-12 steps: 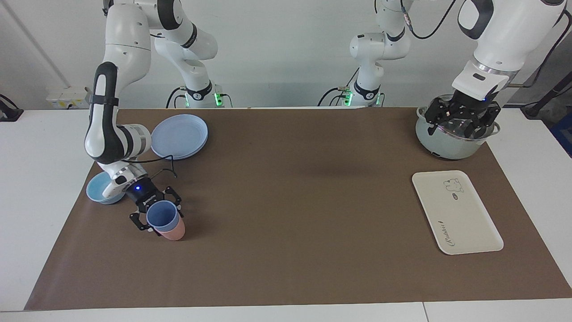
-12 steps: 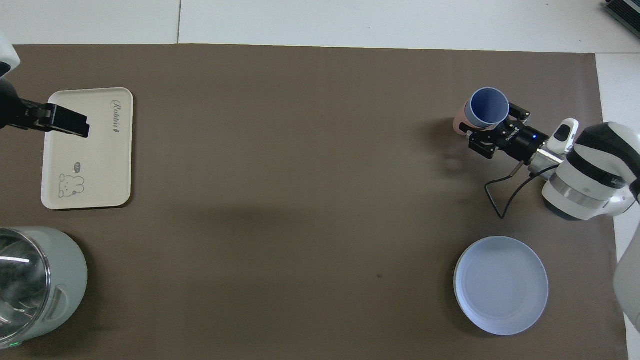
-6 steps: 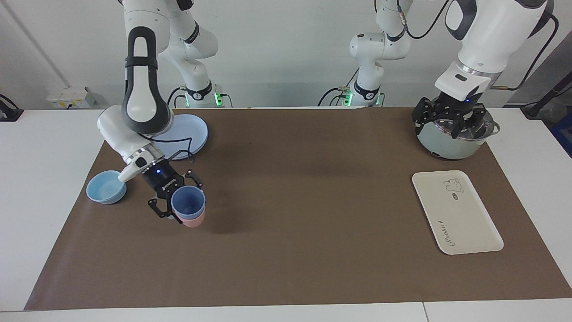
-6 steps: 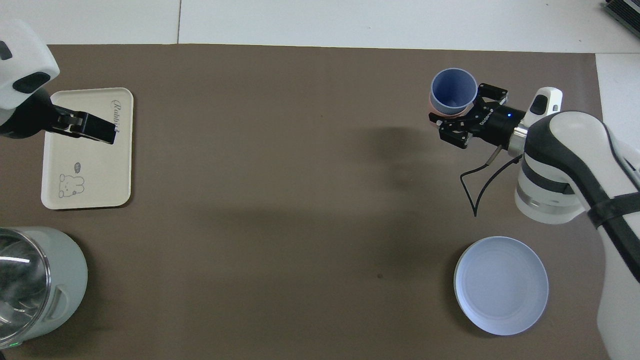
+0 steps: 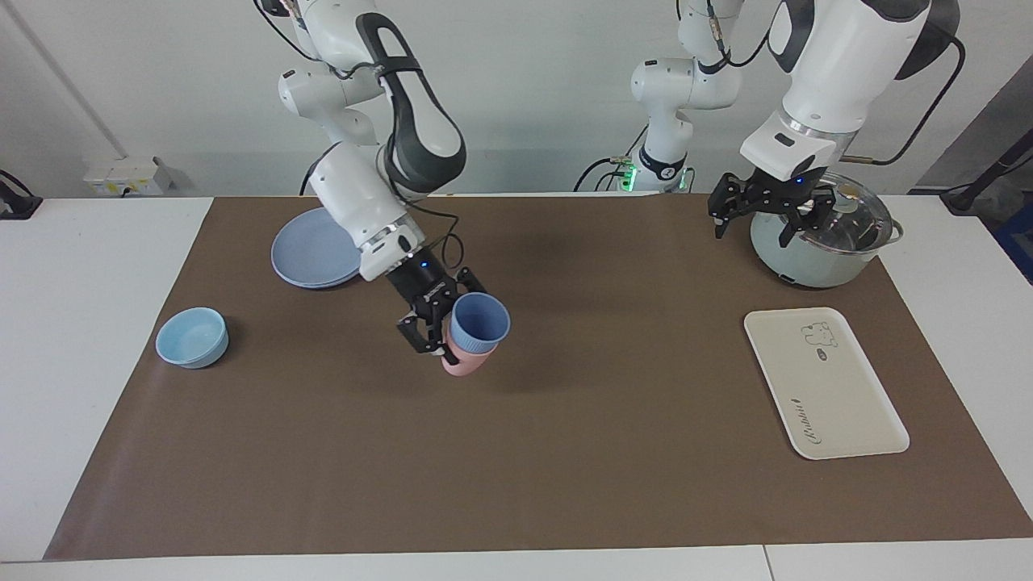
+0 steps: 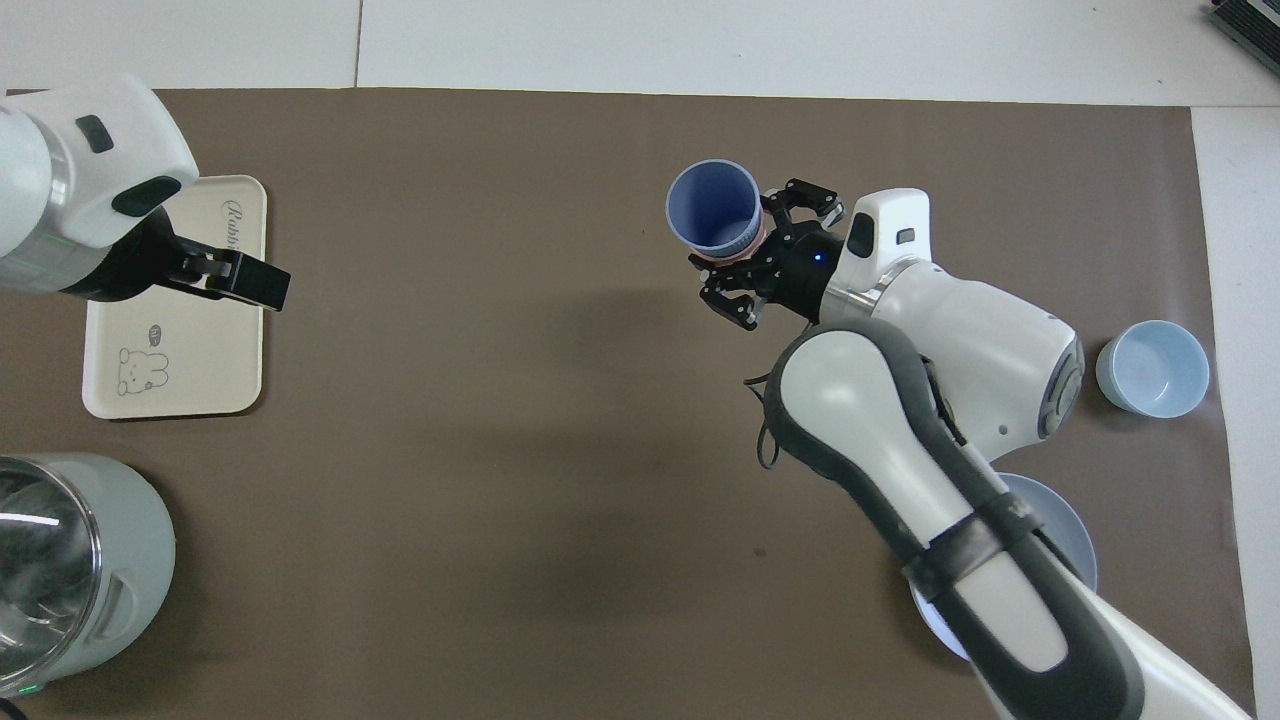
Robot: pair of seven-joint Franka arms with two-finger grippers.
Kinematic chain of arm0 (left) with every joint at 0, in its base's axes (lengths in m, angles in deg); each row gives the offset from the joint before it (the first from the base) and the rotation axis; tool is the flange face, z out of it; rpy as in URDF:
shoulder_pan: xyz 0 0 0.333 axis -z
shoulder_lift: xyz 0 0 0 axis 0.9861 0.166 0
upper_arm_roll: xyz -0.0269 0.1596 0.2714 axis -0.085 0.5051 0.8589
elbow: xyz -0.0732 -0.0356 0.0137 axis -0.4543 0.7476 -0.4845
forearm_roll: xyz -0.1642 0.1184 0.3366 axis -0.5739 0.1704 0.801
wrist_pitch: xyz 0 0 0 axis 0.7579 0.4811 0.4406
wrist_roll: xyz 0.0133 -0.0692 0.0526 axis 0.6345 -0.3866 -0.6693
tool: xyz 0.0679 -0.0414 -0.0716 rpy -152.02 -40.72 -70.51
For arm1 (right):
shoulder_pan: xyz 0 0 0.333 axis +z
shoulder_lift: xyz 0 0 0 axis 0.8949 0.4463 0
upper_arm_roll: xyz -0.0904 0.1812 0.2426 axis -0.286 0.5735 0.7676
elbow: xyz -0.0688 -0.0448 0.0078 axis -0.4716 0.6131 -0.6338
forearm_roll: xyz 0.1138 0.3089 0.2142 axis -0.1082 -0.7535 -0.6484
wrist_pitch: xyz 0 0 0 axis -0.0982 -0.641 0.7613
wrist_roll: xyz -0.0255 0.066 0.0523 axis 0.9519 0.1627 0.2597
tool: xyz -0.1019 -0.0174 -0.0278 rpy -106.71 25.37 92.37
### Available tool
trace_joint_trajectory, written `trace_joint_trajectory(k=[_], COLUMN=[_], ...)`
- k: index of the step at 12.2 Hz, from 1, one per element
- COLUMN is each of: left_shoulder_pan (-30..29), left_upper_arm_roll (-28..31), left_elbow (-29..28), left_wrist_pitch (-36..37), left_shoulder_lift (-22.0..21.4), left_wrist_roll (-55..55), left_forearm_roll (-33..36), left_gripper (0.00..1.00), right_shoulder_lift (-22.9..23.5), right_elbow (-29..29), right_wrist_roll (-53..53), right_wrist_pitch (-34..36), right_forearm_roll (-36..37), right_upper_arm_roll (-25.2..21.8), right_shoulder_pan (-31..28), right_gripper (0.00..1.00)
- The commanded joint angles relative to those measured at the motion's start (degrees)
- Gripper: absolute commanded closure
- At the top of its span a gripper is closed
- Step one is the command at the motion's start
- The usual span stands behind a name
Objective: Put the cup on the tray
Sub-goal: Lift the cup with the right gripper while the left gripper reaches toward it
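Observation:
The periwinkle-blue cup (image 5: 479, 319) sits nested inside a pink cup (image 5: 464, 363). My right gripper (image 5: 456, 323) is shut on this pair and holds it tilted in the air over the middle of the brown mat. In the overhead view the cup (image 6: 712, 205) opens upward just off the right gripper (image 6: 750, 250). The cream tray (image 5: 839, 395) lies flat at the left arm's end of the table, with nothing on it (image 6: 190, 350). My left gripper (image 5: 763, 218) hangs open in the air beside the pot, over the mat by the tray's edge (image 6: 260, 285).
A grey-green pot with a glass lid (image 5: 815, 258) stands nearer the robots than the tray (image 6: 60, 560). A round blue plate (image 5: 311, 258) and a light-blue bowl (image 5: 192, 337) sit at the right arm's end; the right arm partly covers the plate (image 6: 1070, 540).
My right gripper has lifted the nested cups from beside the bowl and carried them toward the table's middle. My left gripper has moved toward the middle.

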Motion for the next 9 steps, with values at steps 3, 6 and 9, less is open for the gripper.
trace_joint_trajectory(k=[3, 6, 9], left_shoulder_pan=[2.6, 5.8, 9.6], left_upper_arm_roll=[0.5, 0.5, 0.5], left_elbow=[-7.1, -9.5, -11.4], left_wrist_pitch=[-12.8, -25.6, -34.7], left_shoulder_lift=[-2.5, -1.1, 1.0], left_wrist_roll=[-10.9, -17.9, -18.0], left_forearm_roll=[-15.5, -26.6, -36.6], left_gripper=[0.00, 0.00, 0.00], right_shoulder_lift=[-0.2, -0.3, -0.3], right_elbow=[0.3, 0.5, 2.2], right_wrist_roll=[-3.4, -11.3, -22.1], right_wrist_pitch=[-0.3, 0.5, 3.0], right_forearm_roll=[6.6, 18.6, 30.3], right_upper_arm_roll=[-0.5, -0.6, -0.5], right_shoulder_pan=[2.1, 2.1, 2.1], right_gripper=[1.00, 1.00, 1.00])
